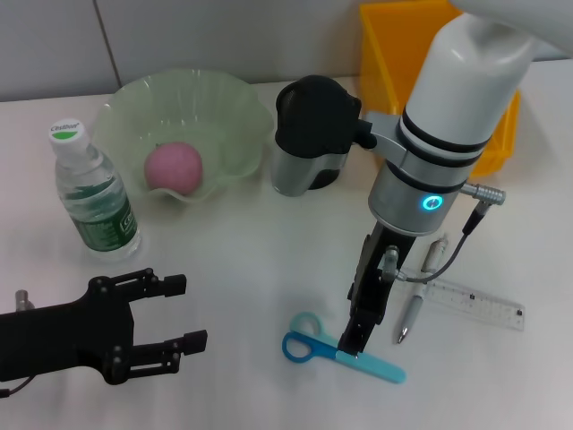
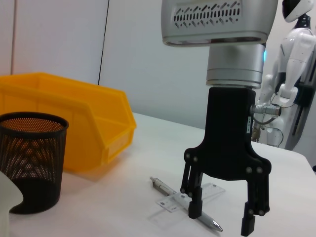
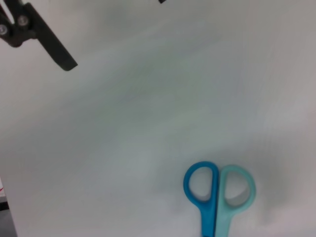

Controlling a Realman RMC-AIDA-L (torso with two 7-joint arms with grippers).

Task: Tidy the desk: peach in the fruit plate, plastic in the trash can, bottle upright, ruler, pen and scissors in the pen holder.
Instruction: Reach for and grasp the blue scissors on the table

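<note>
The right gripper hangs near the scissors, jaws spread wide, with the pen and ruler just beside the scissors. The left gripper waits well apart, jaws open. The scissors look light, stiff and flat against the desk; the closed blades near the pivot seem the surest hold.

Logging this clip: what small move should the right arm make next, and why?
Probably line up the open right end effector, lower it a little and close on the scissors. Its fingers are not yet directly over the blades, the scissors lie flat on the table, and the pen holder is still without them.
</note>
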